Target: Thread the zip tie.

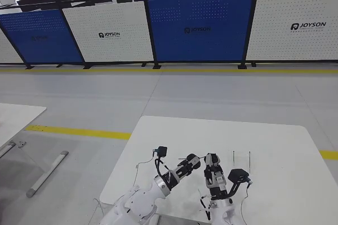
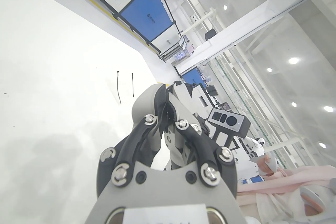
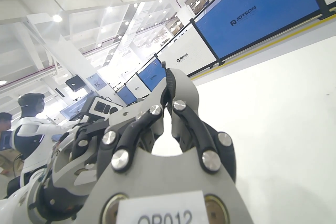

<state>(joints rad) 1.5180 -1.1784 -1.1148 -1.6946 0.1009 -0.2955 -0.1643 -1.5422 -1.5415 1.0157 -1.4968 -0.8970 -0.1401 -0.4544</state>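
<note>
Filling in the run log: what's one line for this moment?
left gripper: shut | right gripper: shut on zip tie | table: two spare ties side by side

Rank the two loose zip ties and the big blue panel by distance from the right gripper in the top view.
1. Inner zip tie, lying just right of the right gripper.
2. Outer zip tie, next to it, further right.
3. Big blue panel, far off at the back.

Two loose zip ties (image 2: 118,88) lie on one table (image 1: 270,135); a third zip tie (image 3: 163,64) is pinched in the right gripper (image 3: 168,75). Counting the left gripper (image 2: 166,91), there are two.
</note>
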